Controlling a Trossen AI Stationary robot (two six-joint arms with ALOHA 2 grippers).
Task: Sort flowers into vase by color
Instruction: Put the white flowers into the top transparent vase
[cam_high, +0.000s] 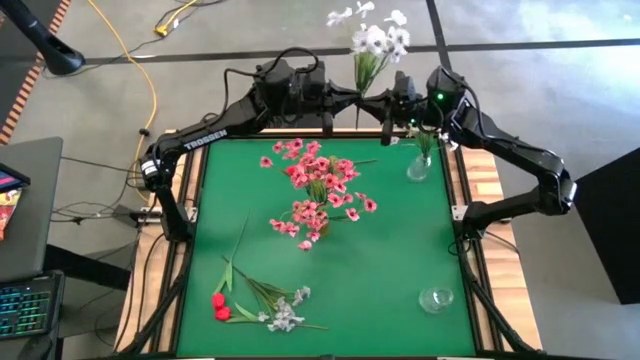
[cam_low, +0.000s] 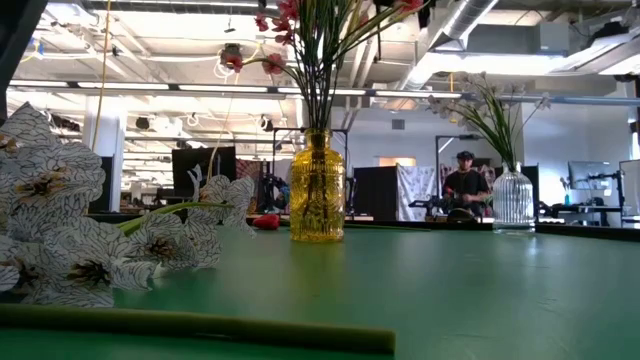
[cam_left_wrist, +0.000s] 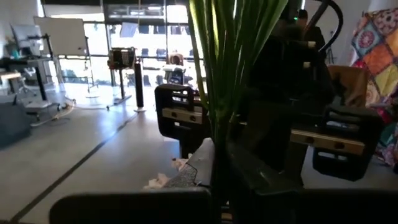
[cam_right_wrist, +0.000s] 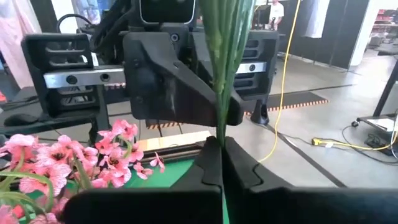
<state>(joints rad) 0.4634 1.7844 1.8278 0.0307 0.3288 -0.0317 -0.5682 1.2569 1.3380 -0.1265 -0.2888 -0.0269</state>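
Observation:
A spray of white blossoms (cam_high: 375, 38) on a bundle of green stems stands lifted over the table's far edge, between my two grippers. My left gripper (cam_high: 343, 96) is shut on it from the left and my right gripper (cam_high: 387, 104) from the right. A yellow vase (cam_high: 318, 187) at mid-table carries pink blossoms. Red buds (cam_high: 220, 306) and white-grey sprays (cam_high: 285, 316) lie near the near edge. A clear vase (cam_high: 418, 166) with a small sprig stands at the far right. My left gripper pinches the stem bundle (cam_left_wrist: 219, 134) between its two fingers, level, from the table's left, across the stems. The spray stands upright and lifted clear, blossoms on top. My right gripper pinches the same stem bundle (cam_right_wrist: 220, 127) between its two fingers (cam_right_wrist: 239, 165), level, from the table's right, across the stems and facing the left gripper. The stems rise upright above the fingers.
A small clear glass vase (cam_high: 437, 298) stands near the near right corner. The green mat (cam_high: 400, 250) is bare between it and the yellow vase. In the low view a person (cam_low: 465, 182) sits in the room far beyond the table.

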